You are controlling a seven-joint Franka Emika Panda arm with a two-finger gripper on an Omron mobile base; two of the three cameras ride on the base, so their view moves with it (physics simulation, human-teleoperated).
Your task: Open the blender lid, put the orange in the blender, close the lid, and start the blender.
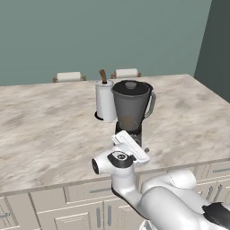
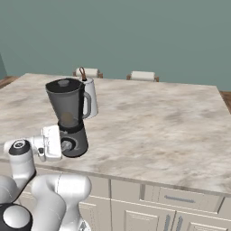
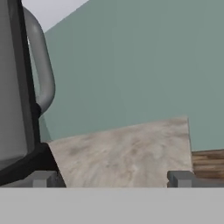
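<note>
The two-finger gripper (image 3: 112, 178) stands spread wide with nothing between its small dark fingertips (image 3: 180, 178), which sit far apart along the bottom of the hand view. At nine o'clock of that view, the tall blender with a dark grey base and a translucent grey tapered jar (image 3: 15, 87) looms close, its curved side handle arching at ten o'clock. Bare marbled beige countertop (image 3: 127, 148) stretches ahead of the fingers.

In the left base view the white hand sits right in front of the blender's base, at the counter's near edge. The dark grey round lid with a small centre knob (image 1: 130, 86) sits shut on the jar's rim. A faint orange-brown round shape (image 1: 129, 122), apparently the small orange, shows through the jar's lower part.

Just behind the blender, at eleven o'clock of it, stands a white paper-towel roll with a brown-tipped post (image 1: 104, 101). Two pale chair backs (image 1: 68, 77) rise past the far edge, against a teal wall (image 1: 112, 36).
</note>
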